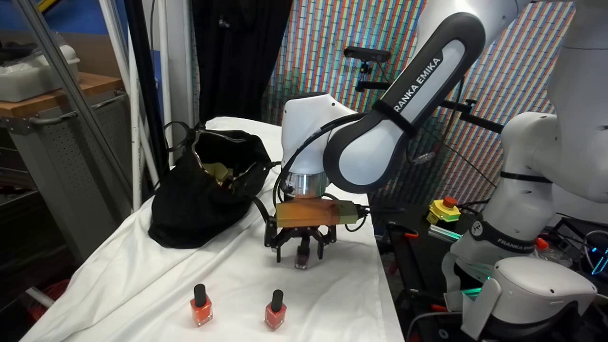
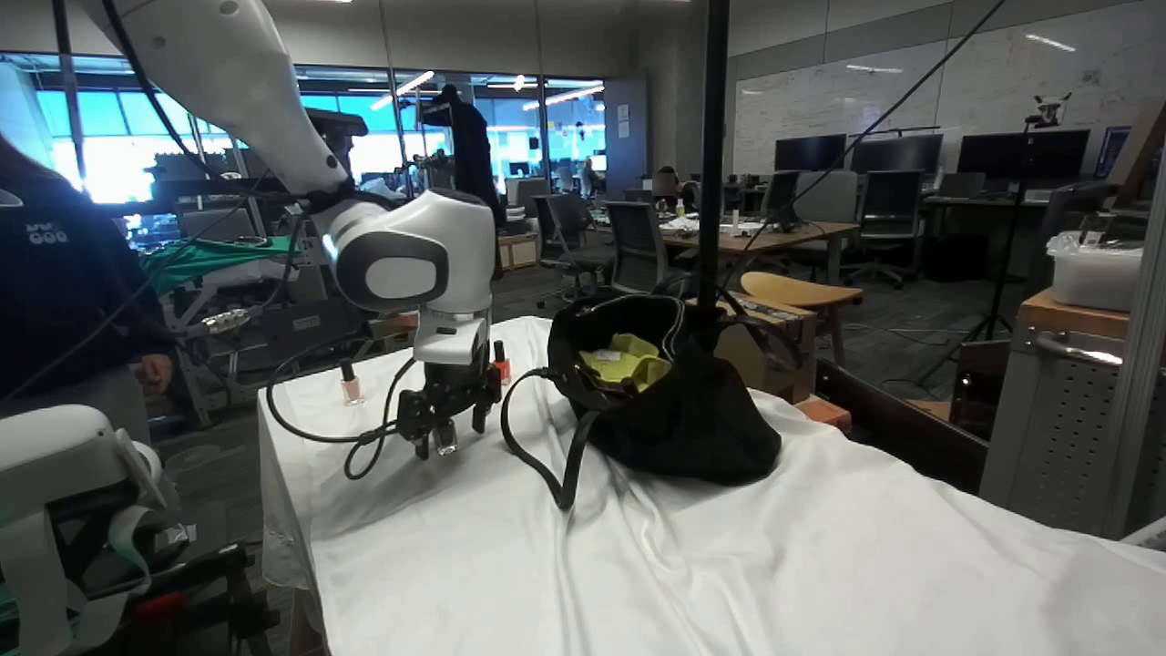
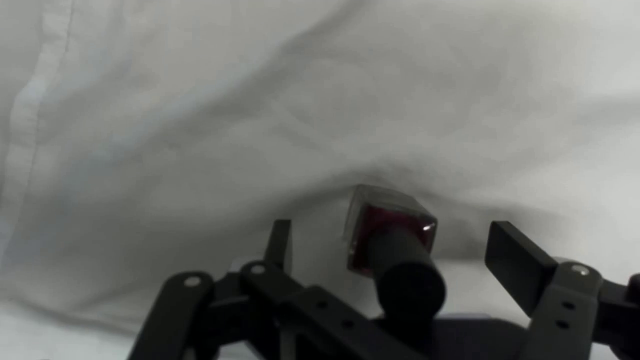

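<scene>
A small dark red nail polish bottle (image 3: 382, 220) with a black cap stands on the white cloth. My gripper (image 3: 392, 245) is open around it, one finger (image 3: 280, 242) on each side and gaps between the pads and the glass. The cap points up toward the palm; whether it touches is unclear. In an exterior view the bottle (image 1: 301, 260) sits between the fingertips, and it also shows below the gripper (image 2: 452, 439) from the opposite side. Two more polish bottles stand apart from the gripper: an orange one (image 1: 202, 311) and a coral-red one (image 1: 275, 317).
Beside the gripper a black bag (image 1: 204, 209) lies open, yellow-green cloth (image 2: 624, 362) inside. Its strap (image 2: 569, 469) trails on the tablecloth (image 2: 729, 565). Beyond the table edge are another robot arm (image 1: 517, 228) and an emergency stop (image 1: 444, 213). A person (image 2: 73, 273) stands nearby.
</scene>
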### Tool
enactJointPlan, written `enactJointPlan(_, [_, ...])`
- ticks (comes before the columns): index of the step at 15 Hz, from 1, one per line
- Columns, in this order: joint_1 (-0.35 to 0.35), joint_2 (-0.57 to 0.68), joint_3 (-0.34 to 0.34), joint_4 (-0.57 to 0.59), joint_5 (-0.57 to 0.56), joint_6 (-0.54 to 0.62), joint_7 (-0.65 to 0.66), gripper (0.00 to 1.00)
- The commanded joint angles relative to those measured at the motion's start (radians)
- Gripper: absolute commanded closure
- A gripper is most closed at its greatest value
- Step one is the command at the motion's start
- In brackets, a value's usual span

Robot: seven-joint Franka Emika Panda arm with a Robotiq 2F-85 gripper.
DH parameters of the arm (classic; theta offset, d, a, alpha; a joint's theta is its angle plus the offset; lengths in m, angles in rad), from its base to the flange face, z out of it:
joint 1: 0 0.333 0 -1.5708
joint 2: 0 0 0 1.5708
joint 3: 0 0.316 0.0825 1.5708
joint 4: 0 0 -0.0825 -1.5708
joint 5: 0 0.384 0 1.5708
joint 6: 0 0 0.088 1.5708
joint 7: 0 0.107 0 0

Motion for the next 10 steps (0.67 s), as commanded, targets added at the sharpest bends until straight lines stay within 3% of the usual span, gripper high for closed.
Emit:
enactJointPlan(1, [0.035, -0.028, -0.028, -0.004, -0.039, 0.010, 0.059, 0.00])
enactJointPlan(10, [0.070, -0.071, -0.034, -0.008, -0.145, -0.032, 0.175, 0.00])
